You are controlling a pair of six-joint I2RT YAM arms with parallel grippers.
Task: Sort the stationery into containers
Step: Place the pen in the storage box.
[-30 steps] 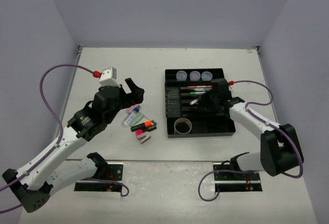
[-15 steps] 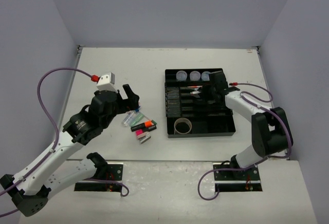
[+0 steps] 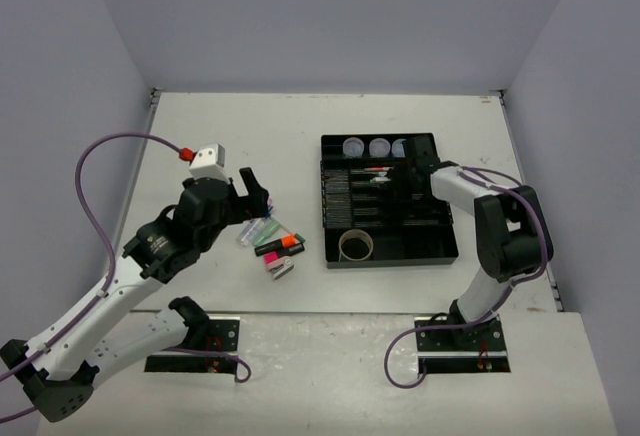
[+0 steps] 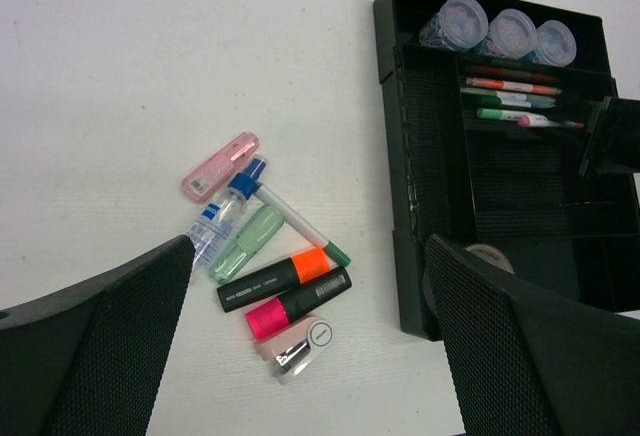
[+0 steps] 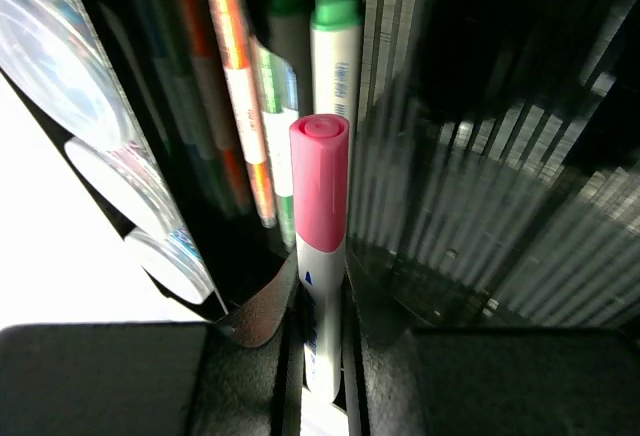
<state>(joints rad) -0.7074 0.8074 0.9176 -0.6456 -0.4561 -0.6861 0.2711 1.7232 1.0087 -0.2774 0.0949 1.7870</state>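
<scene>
Black rectangular plastic organiser tray: one.
Round clear plastic tubs: three.
Tan tape roll: one.
Thin coloured pens inside the tray: four could be made out, counting the pink-capped pen.
Thin white pen with a green tip on the table: one.
Stubby highlighters: four, which were one orange, one bright pink, one pale green and one pale pink.
Blue-capped clear bottle: one.
Small white block with a metallic end: one.
</scene>
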